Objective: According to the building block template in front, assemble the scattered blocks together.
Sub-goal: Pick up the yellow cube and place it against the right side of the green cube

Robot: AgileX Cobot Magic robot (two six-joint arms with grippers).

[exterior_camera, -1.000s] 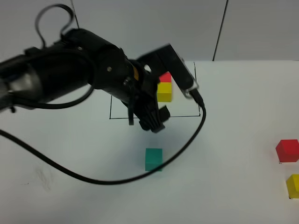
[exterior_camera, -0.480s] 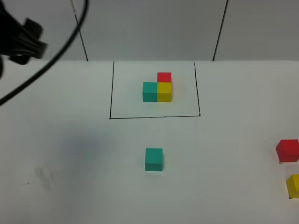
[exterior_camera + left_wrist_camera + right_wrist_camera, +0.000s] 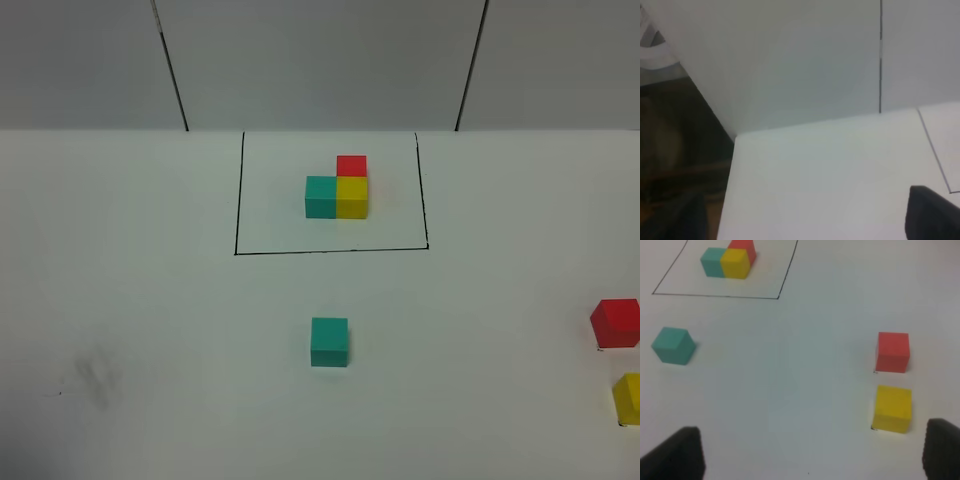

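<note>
The building block template (image 3: 337,190) is a teal, yellow and red L inside a black drawn frame (image 3: 330,250) at the back middle; it also shows in the right wrist view (image 3: 727,261). The scattered teal cube (image 3: 329,341) sits alone in front of the frame. The scattered red cube (image 3: 615,323) and yellow cube (image 3: 629,398) lie at the right edge, close together but apart. No arm shows in the exterior view. My right gripper (image 3: 812,445) is open and empty, above the table near the red cube (image 3: 893,351) and yellow cube (image 3: 893,408), with the teal cube (image 3: 673,345) farther off. My left gripper (image 3: 805,210) is open and empty.
The left wrist view shows the white table's far left corner (image 3: 737,137), the grey wall behind it and a dark drop beside the table edge. A stretch of a black drawn line (image 3: 935,155) runs along that view's side. A faint smudge (image 3: 95,378) marks the table front left.
My left arm has pulled back from over the template and the teal cube, off to the left and out of the exterior view. The cubes have not moved.
</note>
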